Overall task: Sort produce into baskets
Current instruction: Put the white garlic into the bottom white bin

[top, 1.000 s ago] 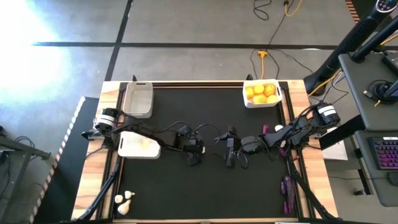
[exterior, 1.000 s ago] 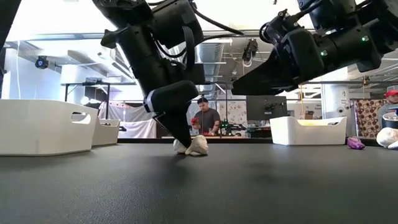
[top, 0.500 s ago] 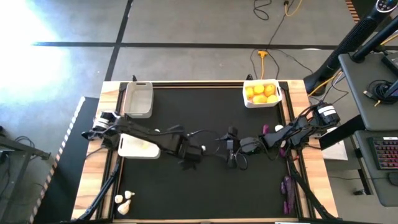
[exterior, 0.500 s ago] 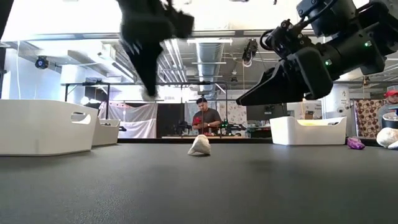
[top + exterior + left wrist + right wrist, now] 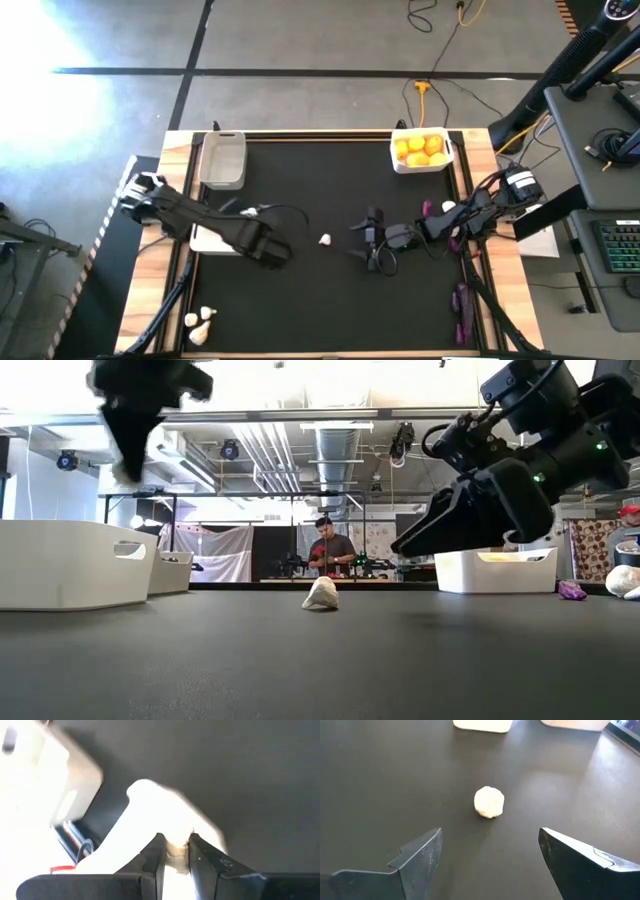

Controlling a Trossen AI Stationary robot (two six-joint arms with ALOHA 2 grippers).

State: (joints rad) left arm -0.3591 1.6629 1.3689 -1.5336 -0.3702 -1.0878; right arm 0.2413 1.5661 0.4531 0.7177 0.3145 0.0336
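A whitish garlic bulb (image 5: 325, 239) rests on the black mat mid-table; it also shows in the low view (image 5: 321, 594) and in the right wrist view (image 5: 489, 802). My right gripper (image 5: 360, 241) is open just to the bulb's right, its fingers level and aimed at it without touching. My left gripper (image 5: 274, 254) is raised to the bulb's left, by the near-left white basket (image 5: 204, 240), and is shut on a second small whitish bulb (image 5: 175, 851). A greyish bin (image 5: 222, 160) stands far left. A white basket (image 5: 397, 165) at the far right holds yellow and orange citrus (image 5: 420, 148). My left gripper pinches the small whitish bulb (image 5: 175, 852) between its two fingers, which stand close together on either side of it. The bulb is lifted clear of the mat. Which part of it the fingers have cannot be told.
Three garlic bulbs (image 5: 200, 322) lie at the near-left corner. Purple eggplant pieces lie near the right edge (image 5: 461, 300), with another purple piece (image 5: 427, 208) farther back. Black cables trail along both arms. A person (image 5: 326, 550) stands in the room beyond the table.
My left gripper has risen from the mat with one of two neighbouring bulbs and gone up and toward the table's left edge, near the white basket. The other bulb stays where it was on the mat.
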